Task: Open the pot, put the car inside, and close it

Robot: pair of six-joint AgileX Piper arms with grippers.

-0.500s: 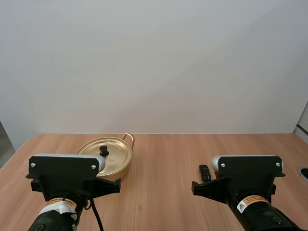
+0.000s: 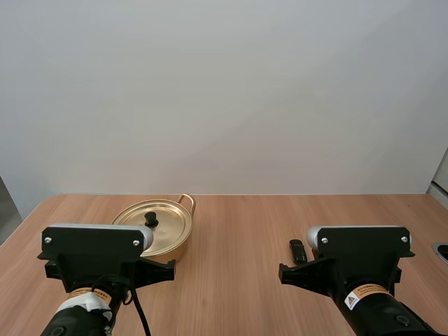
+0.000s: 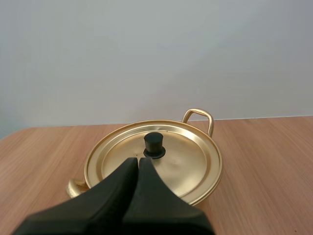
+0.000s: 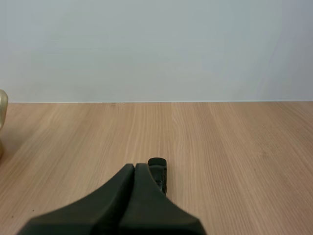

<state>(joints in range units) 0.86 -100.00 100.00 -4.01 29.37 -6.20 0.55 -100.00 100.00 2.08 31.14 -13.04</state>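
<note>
The pot (image 2: pixel 166 225) sits on the left of the counter (image 2: pixel 238 231). Its lid (image 3: pixel 186 156) is on and level, with a black knob (image 3: pixel 154 145) upright at the centre. The car (image 2: pixel 298 250), a small dark thing, lies well apart from it on the right, toward the near edge.

The left claw (image 3: pixel 138 162) hangs just on the near side of the knob and points at it, fingers pressed together on nothing. The right claw (image 4: pixel 135 167) is pressed together and empty too, its tip well above the table, short of the car.

The step in hand looks to be opening the pot, and none of it is done yet. To do it well, the left claw should spread before it goes in, then centre on the knob so both fingers meet it together. A one-sided push could slide a pot that looks this light. Pinch low on the knob and lift straight up until the rim is clear. Set the lid on bare counter to the pot's left, out of the car's way.
</note>
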